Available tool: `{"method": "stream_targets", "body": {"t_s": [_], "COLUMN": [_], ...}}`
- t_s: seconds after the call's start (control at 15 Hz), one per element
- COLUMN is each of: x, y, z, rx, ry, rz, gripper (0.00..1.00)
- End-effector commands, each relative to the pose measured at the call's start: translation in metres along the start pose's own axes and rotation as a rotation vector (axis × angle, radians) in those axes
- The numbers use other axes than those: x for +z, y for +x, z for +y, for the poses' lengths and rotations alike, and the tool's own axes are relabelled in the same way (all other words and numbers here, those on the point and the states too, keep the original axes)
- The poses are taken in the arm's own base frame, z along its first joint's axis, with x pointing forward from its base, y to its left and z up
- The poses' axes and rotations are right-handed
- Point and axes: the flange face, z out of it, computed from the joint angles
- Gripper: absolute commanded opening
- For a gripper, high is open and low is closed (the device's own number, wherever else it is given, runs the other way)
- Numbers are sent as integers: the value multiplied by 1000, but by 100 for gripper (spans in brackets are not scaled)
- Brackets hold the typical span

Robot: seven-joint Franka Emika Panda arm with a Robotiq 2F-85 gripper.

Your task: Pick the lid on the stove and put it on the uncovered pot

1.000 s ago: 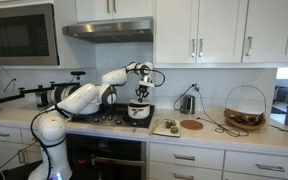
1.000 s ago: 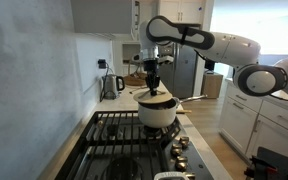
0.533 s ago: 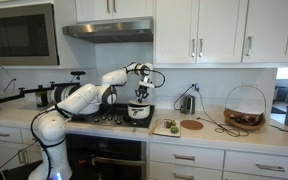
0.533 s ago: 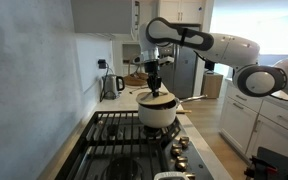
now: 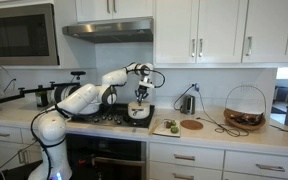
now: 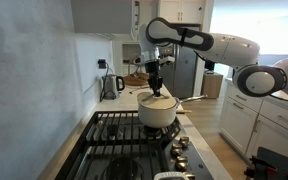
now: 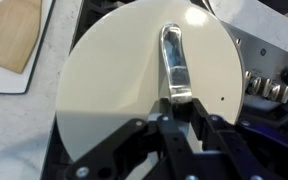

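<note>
The lid point(image 7: 144, 85) is a cream disc with a shiny metal handle point(image 7: 173, 60). It fills the wrist view and hides the pot under it. In both exterior views it lies on top of the small cream pot point(image 6: 157, 116) point(image 5: 138, 114), at the front corner of the black stove point(image 6: 124, 135) point(image 5: 106, 118). My gripper point(image 7: 177, 112) points straight down over the pot point(image 6: 155, 87) point(image 5: 140, 94). Its fingers are closed on the middle of the handle.
A wooden spatula lies on a white board on the counter beside the stove. Steel knobs point(image 7: 269, 85) line the stove front. A kettle point(image 6: 112, 85) stands behind the stove. A wire basket point(image 5: 245, 108), a round board point(image 5: 191, 125) and a plate with green items point(image 5: 169, 127) are on the counter.
My gripper has lowered the lid slightly, from just above the pot's rim down onto the pot. Nothing else has moved.
</note>
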Motion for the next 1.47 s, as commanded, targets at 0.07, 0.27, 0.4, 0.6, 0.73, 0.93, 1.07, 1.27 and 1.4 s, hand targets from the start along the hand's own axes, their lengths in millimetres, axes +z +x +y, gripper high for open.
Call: {"method": "stream_targets", "body": {"t_s": [0.07, 0.27, 0.4, 0.6, 0.73, 0.93, 1.07, 1.27, 1.4], "x": [-9, -9, -10, -10, -12, -15, -17, -25, -36], "y": [-6, -5, -6, -7, -8, -9, -10, -11, -13], "z": [-7, -8, -8, -9, -10, -12, -13, -17, -21], "rx": [-9, -8, -8, -3, -4, -4, -3, -6, -6], "ry": [3, 2, 5, 9, 14, 18, 15, -2, -24], "rz": [-20, -19, -16, -18, -19, -18, -15, -6, 5], "gripper": [6, 6, 6, 50, 58, 79, 95, 100, 100]}}
